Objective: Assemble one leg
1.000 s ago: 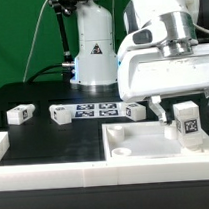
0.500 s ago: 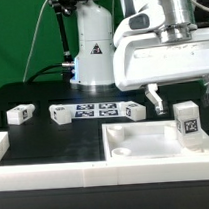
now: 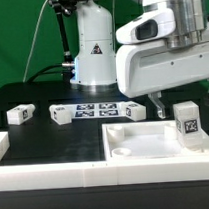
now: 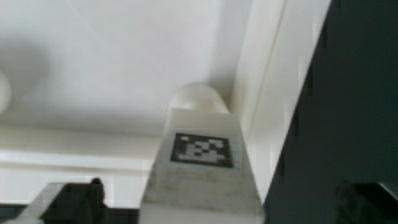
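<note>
Gripper [image 3: 182, 94] empty, fingers spread wide, touching nothing. Leg [image 3: 187, 120] upright directly beneath, seated in corner of white panel [image 3: 145, 142]; seating depth unclear. Probably light, rigid, smooth-sided. Grip flat opposite faces near top, squarely, to avoid slip.
</note>
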`<control>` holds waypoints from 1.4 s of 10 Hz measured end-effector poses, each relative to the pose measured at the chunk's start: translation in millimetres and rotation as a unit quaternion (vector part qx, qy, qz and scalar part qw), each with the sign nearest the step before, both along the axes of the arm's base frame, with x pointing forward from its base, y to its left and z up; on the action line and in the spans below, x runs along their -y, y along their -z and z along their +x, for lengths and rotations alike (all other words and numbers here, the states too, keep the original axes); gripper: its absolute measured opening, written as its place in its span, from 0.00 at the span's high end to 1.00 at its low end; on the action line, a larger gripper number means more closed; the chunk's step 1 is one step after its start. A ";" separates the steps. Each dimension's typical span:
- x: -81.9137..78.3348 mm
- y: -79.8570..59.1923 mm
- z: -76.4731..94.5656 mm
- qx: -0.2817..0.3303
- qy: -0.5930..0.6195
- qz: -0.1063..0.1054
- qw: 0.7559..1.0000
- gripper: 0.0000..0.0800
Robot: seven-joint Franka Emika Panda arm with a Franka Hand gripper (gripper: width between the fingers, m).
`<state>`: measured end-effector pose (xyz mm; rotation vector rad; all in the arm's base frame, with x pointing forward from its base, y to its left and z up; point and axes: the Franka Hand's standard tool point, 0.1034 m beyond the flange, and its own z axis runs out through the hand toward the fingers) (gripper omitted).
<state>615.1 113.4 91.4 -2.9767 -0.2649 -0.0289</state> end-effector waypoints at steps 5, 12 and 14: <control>2.6 0.3 10.5 0.013 0.004 0.000 1.000 0.41; 1.5 0.6 9.1 0.016 0.125 0.001 0.992 0.64; 1.8 1.1 9.8 0.002 0.246 -0.001 0.969 0.64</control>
